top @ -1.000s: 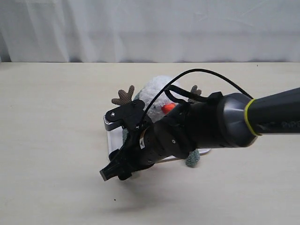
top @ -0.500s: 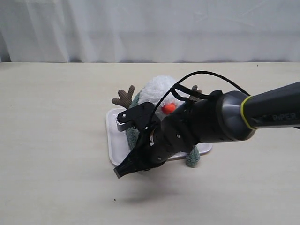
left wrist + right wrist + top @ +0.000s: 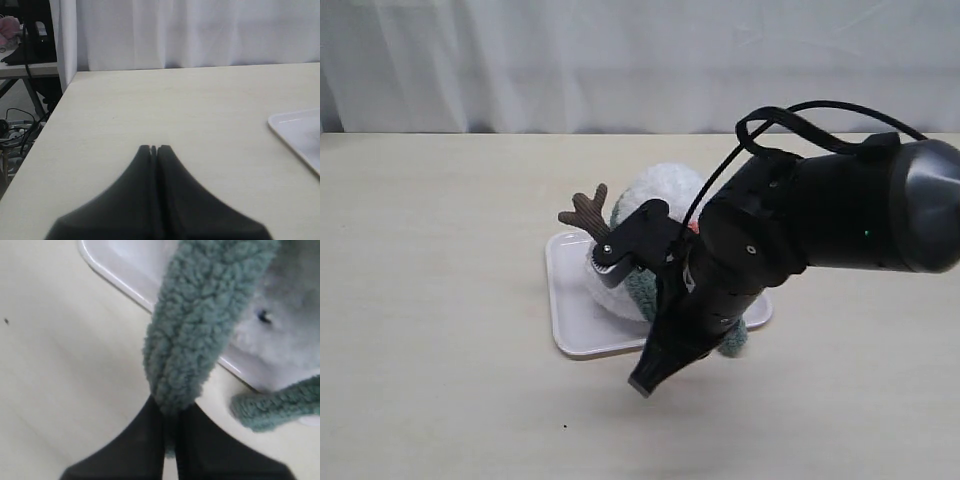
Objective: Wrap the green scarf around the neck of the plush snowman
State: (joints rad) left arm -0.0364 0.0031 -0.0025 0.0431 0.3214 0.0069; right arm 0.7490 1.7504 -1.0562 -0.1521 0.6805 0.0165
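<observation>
Right wrist view: right pincer point(image 3: 170, 410) clamps green scarf point(image 3: 200, 325) end

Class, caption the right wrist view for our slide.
Right hand shut on the fuzzy grey-green scarf beside the fluffy white plush snowman.

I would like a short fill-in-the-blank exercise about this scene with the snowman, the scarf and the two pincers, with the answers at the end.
1. The right pincer is ____ on one end of the scarf.
2. The snowman sits on a tray whose colour is ____.
3. The left pincer, over the table, is closed and holds ____.

Missing words: shut; white; nothing.
</observation>
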